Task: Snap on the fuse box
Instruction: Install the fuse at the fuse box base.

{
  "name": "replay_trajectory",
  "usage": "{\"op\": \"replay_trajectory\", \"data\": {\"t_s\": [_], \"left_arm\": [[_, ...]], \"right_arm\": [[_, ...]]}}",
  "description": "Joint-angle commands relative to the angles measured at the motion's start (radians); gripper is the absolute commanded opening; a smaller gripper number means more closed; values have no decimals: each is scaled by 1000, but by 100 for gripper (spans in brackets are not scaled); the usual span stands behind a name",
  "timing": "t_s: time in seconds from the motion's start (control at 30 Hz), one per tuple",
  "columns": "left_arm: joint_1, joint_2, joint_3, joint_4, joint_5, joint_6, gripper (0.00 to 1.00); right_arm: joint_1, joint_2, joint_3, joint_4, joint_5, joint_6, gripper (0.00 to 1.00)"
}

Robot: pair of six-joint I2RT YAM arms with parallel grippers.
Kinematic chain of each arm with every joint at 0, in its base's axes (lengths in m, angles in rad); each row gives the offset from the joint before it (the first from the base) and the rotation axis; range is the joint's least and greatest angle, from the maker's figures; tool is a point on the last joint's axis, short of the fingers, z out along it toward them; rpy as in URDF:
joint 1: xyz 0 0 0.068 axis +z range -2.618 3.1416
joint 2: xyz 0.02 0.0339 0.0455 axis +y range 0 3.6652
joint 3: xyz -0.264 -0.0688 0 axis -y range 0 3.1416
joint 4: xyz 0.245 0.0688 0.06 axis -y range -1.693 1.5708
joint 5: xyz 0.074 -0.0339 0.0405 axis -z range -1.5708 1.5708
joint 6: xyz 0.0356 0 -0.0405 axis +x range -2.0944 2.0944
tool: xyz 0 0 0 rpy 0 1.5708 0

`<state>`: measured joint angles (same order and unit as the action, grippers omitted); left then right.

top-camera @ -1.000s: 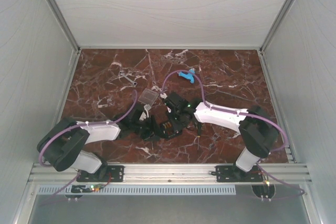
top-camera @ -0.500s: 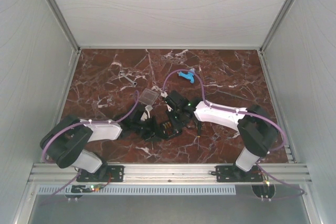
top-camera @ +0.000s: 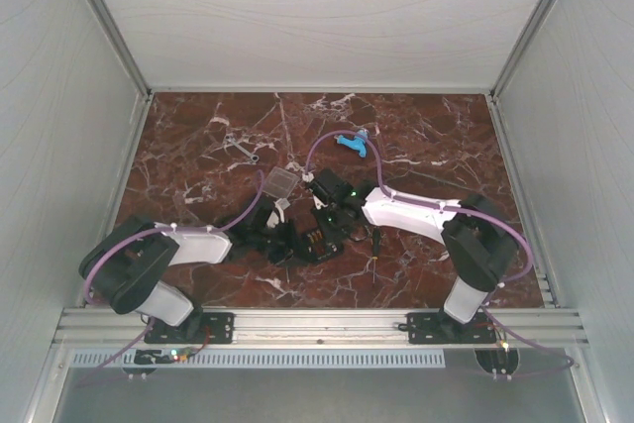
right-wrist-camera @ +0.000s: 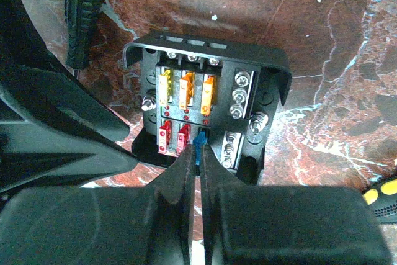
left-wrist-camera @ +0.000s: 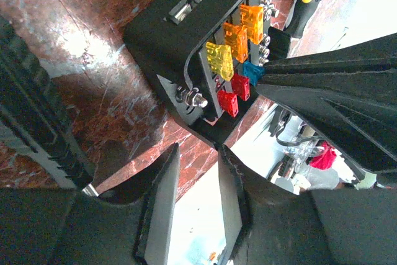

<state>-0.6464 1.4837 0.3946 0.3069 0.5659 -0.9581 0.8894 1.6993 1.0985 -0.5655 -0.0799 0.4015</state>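
The fuse box [top-camera: 315,238] sits open-topped at the middle of the desk [top-camera: 436,146], between the two arms. Its clear lid [top-camera: 280,182] lies flat just beyond it and slightly to the left, apart from it. The right claw [right-wrist-camera: 198,153] is pressed together on a blue fuse [right-wrist-camera: 199,139], holding it at the slot next to the two red fuses [right-wrist-camera: 173,138]. The left claw [left-wrist-camera: 197,153] stands slightly spread with the fuse box's corner flange at its tips; whether it bears on the flange cannot be told. The step in hand appears to be seating this fuse before the lid is fitted. Keep the fuse upright and square to its slot, press straight down, and steady the fuse box against sliding. Release only once the fuse sits level with its neighbours; a proud fuse would likely stop the lid from snapping home.
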Motion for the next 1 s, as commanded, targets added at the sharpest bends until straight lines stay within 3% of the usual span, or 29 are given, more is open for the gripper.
{"op": "replay_trajectory", "data": {"t_s": [0.0, 0.7, 0.93, 0.97], "left_arm": [[-6, 12, 34, 35, -14, -13, 31], [-6, 21, 24, 48, -31, -30, 28], [-5, 8, 30, 37, -47, -31, 28], [-6, 5, 32, 36, -49, -31, 27]], "right_arm": [[5, 101, -30, -71, 21, -7, 0], [5, 291, -28, -90, 182, -43, 0], [26, 134, 19, -57, 74, -73, 1], [32, 103, 25, -55, 67, -72, 6]]}}
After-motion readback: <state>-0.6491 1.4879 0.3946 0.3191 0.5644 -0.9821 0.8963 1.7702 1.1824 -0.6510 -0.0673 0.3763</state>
